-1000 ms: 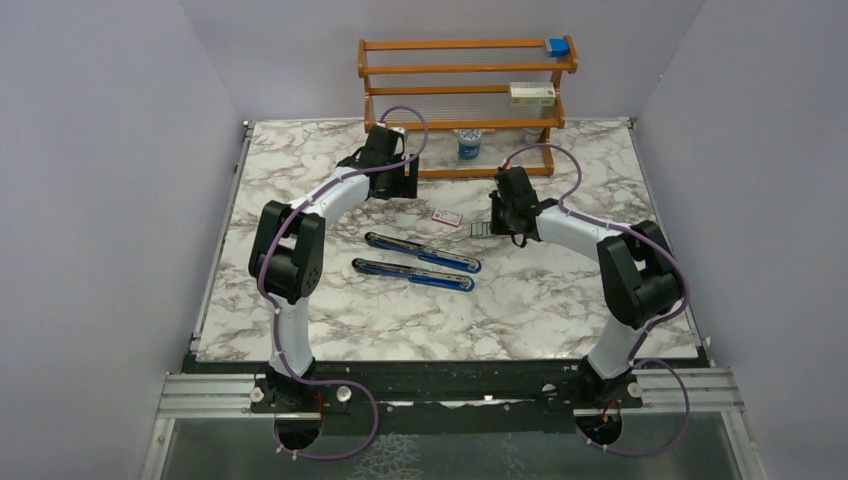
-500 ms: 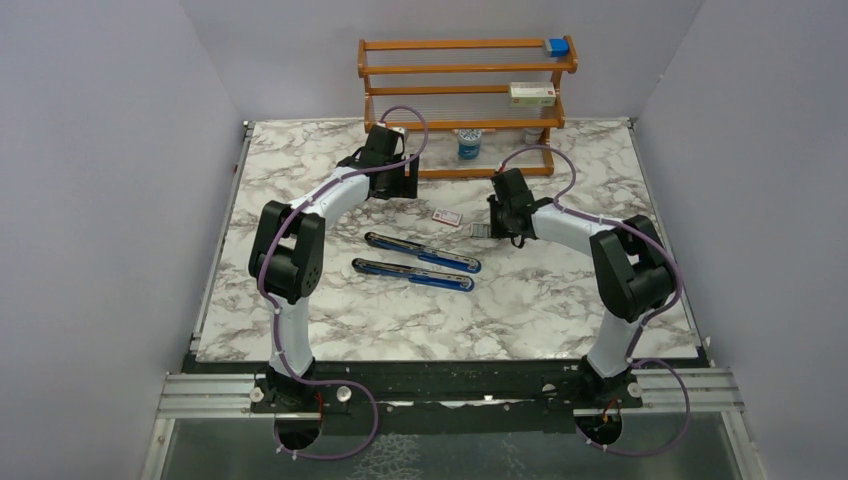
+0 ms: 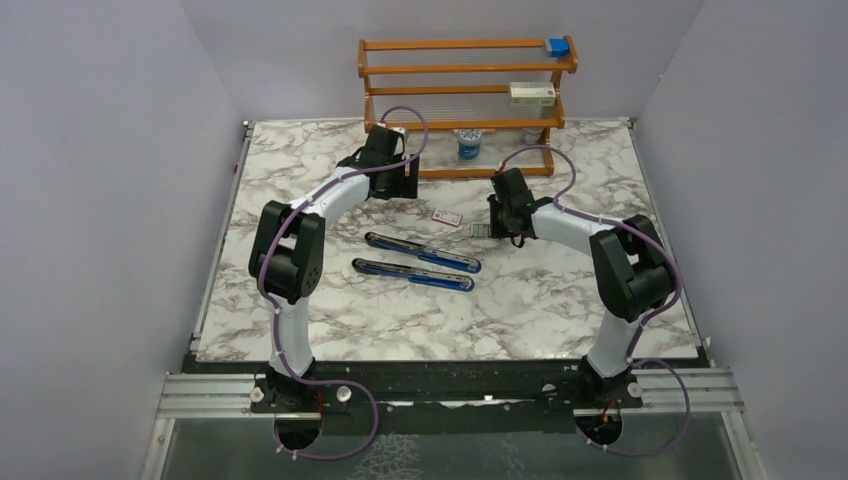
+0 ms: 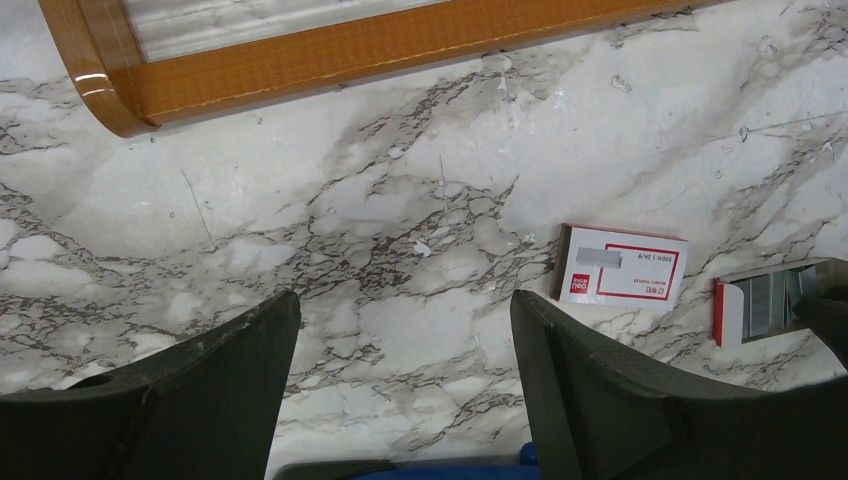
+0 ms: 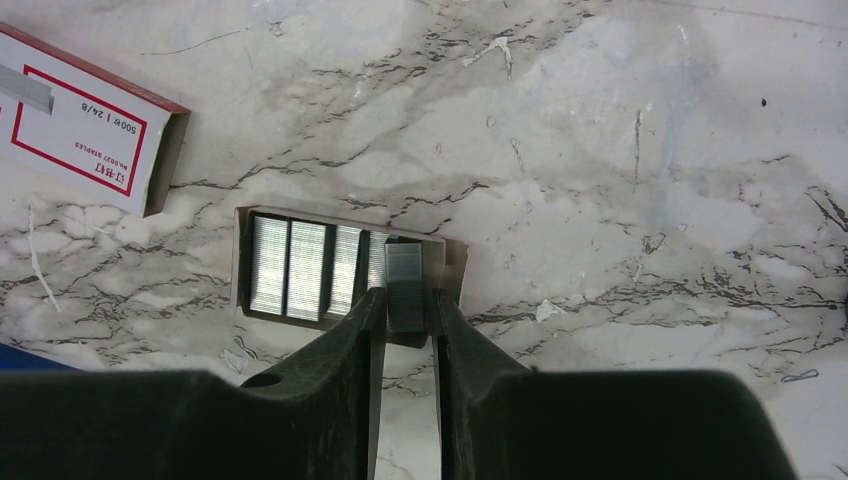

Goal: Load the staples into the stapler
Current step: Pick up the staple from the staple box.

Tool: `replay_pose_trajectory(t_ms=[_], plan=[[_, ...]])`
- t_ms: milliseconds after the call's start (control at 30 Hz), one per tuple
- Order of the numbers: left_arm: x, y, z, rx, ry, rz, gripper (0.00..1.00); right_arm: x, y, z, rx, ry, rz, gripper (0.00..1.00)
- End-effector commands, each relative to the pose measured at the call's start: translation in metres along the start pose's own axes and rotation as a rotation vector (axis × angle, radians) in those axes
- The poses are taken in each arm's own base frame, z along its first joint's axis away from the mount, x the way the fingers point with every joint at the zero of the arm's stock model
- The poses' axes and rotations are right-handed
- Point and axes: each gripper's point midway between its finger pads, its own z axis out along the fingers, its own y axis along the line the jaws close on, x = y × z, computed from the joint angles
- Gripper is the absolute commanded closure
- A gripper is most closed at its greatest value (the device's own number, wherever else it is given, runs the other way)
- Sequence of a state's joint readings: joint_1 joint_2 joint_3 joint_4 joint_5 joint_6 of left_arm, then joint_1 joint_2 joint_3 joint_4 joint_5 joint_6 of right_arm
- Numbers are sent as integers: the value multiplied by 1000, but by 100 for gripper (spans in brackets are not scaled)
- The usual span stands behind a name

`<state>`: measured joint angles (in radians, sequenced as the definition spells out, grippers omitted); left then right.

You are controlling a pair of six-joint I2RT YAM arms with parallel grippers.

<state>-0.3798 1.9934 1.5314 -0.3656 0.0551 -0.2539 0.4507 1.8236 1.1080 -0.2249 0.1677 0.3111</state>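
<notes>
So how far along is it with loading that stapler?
Early. Done: the stapler lies opened, the tray of staples uncovered. In hand: the right gripper straddles one strip in the tray. Left: carrying it to the stapler, seating it, closing up.
</notes>
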Motion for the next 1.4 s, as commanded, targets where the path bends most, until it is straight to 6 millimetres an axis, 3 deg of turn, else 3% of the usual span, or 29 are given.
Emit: replay_pose_trajectory(t_ms=[0, 267, 967, 1167, 1367], plan=[[-22, -9, -10, 30, -46, -3, 20, -9, 1, 2, 14, -21, -16, 76], [-23, -10, -11, 31, -48, -1, 20, -14, 2, -3, 8, -41, -15, 82], [-23, -10, -11, 29, -47, -2, 21, -28, 10, -24, -51, -105, 0, 82], [-23, -8, -11, 22, -49, 2, 20, -19, 23, -45, -169, -136, -123, 82], [-24, -7, -14, 12, -57, 6, 20, 5, 33, -67, -293, -130, -268, 82]])
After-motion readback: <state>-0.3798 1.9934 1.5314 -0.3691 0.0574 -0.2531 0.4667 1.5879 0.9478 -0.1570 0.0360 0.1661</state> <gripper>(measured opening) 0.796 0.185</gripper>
